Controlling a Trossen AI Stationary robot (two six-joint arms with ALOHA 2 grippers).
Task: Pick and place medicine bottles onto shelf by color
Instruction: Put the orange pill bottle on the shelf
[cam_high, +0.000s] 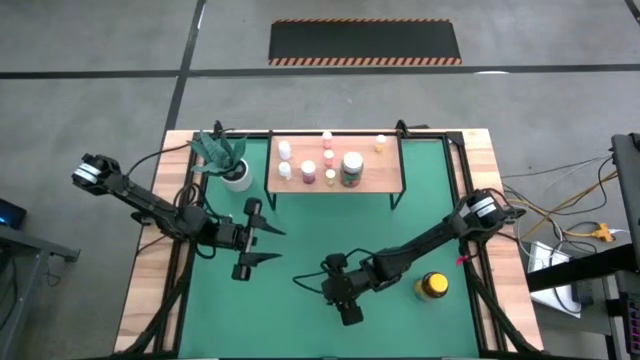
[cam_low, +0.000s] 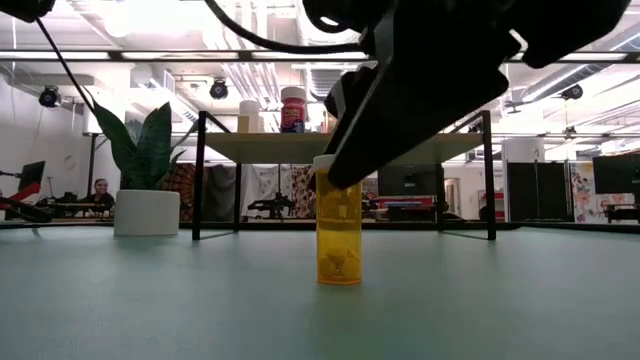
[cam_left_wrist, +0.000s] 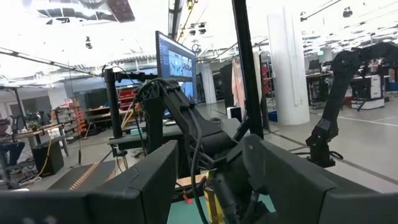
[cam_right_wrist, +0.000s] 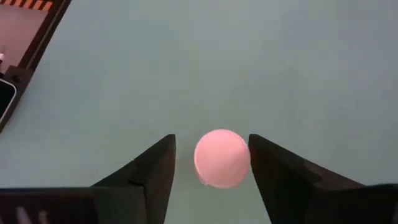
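A small orange bottle (cam_low: 338, 240) with a white cap (cam_right_wrist: 222, 157) stands upright on the green mat (cam_high: 300, 320). My right gripper (cam_right_wrist: 211, 142) hangs over it pointing down, open, with one finger on each side of the cap. A gap shows beside the cap. In the high view this gripper (cam_high: 345, 300) hides the bottle. My left gripper (cam_high: 260, 245) waits open to the left, pointing toward the right arm. The shelf (cam_high: 380, 182) stands at the far side and carries several small bottles and the greenish jar (cam_high: 351, 168). The brown yellow-lidded jar (cam_high: 432, 286) stands on the mat to the right.
A white pot with a green plant (cam_high: 236, 175) stands left of the shelf. The shelf's black legs (cam_low: 199, 180) rise behind the orange bottle in the low view. Green mat lies bare between the shelf and both grippers.
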